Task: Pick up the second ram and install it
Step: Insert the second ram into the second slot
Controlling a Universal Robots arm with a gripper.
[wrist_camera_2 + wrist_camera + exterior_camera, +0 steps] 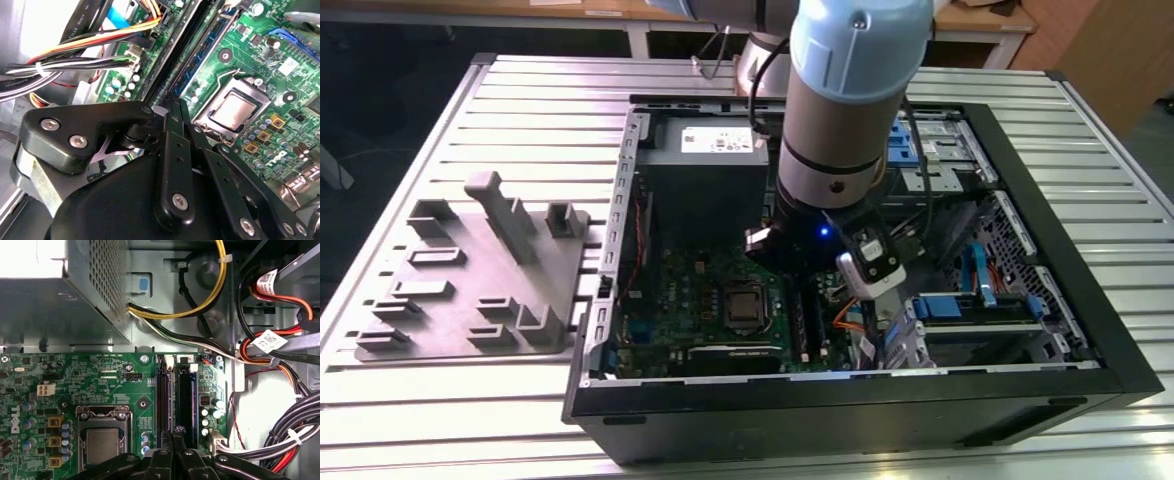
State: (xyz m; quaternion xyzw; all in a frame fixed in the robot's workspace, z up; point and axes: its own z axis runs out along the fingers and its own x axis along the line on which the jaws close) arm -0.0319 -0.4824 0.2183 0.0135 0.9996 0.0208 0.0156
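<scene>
Two long black slot rails [172, 395] sit under the black linkage-fingered tool [178, 432] — narrow, seemingly nothing held; pressing misaligned could damage the green motherboard [75, 385].

Open computer case [1067, 300] beside grey fixture tray [454, 290] on slatted table [534, 110]

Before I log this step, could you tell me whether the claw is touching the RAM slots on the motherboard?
Cannot tell. In the first wrist view the claw sits directly over the black RAM slots, but its tip overlaps them without showing contact or a gap.
</scene>
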